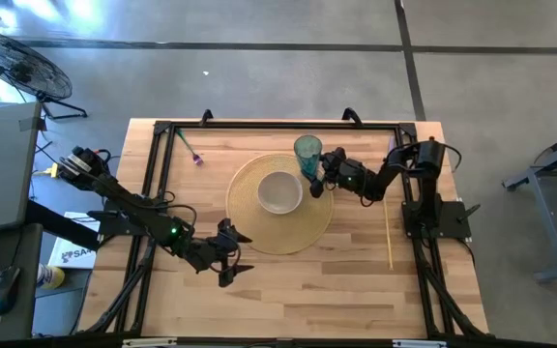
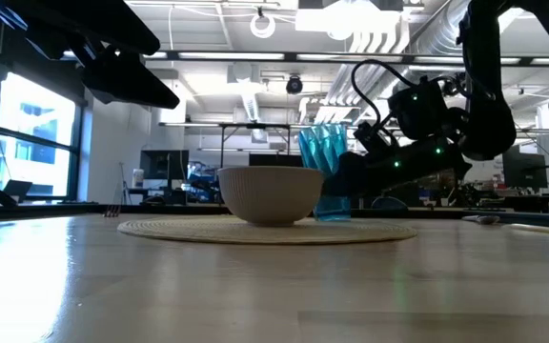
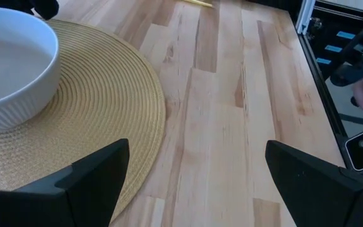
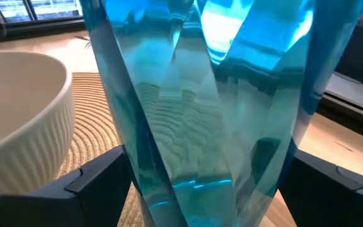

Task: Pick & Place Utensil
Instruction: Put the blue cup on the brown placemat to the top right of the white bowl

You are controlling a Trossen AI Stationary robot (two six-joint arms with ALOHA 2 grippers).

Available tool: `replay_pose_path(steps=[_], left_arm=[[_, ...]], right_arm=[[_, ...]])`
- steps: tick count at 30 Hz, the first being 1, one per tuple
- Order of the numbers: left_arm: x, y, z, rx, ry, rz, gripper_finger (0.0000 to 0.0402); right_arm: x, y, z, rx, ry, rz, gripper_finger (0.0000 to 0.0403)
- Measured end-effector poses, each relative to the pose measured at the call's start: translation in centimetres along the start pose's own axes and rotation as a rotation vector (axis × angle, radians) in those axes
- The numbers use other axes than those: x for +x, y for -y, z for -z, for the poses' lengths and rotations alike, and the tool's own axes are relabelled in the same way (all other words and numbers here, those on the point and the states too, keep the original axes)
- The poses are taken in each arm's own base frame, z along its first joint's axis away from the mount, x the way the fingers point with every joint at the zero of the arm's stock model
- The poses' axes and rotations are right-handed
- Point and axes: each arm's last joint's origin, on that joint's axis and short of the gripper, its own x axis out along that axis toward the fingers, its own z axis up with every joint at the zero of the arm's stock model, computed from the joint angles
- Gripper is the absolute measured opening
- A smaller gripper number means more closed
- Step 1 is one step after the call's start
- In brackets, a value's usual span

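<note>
The right gripper [image 1: 317, 176] stands at the blue glass [image 1: 307, 153] at the far edge of the woven placemat [image 1: 249, 227]. In the right wrist view its two fingers [image 4: 90, 183] are spread wide, one on each side of the glass — whether the pads touch the wall I cannot tell, so I do not call it a grip. The white bowl [image 1: 280, 191] sits in the middle of the placemat, just beside the glass.

The left gripper [image 1: 228, 253] hangs near the front edge of the placemat with its claw also spread and empty; it seems to wait there, out of the way.

The utensil for the task is probably the thin pale stick [image 1: 389, 232] on the table [image 1: 356, 290], right of the placemat, well apart from both grippers. Its long axis runs from the far side toward the front, almost parallel to the right frame rail. A purple-tipped stick [image 1: 190, 147] lies at the far left corner, slanted.
</note>
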Motion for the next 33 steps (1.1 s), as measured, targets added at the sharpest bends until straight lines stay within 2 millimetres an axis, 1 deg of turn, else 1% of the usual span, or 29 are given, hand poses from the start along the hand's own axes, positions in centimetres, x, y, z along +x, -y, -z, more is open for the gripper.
replay_pose_path(steps=[11,23,33], left_arm=[[0.0,0.0,0.0,-0.002,0.000,0.000,0.0367],[0.0,0.0,0.0,-0.001,-0.001,-0.001,0.0367],[0.0,0.0,0.1,0.004,-0.006,-0.005,0.0367]], right_arm=[[0.0,0.1,0.1,0.012,-0.011,0.032,0.0343],[-0.1,0.1,0.6,0.005,-0.057,0.022,0.0391],[-0.1,0.1,1.2,0.003,-0.124,-0.012,0.0396]])
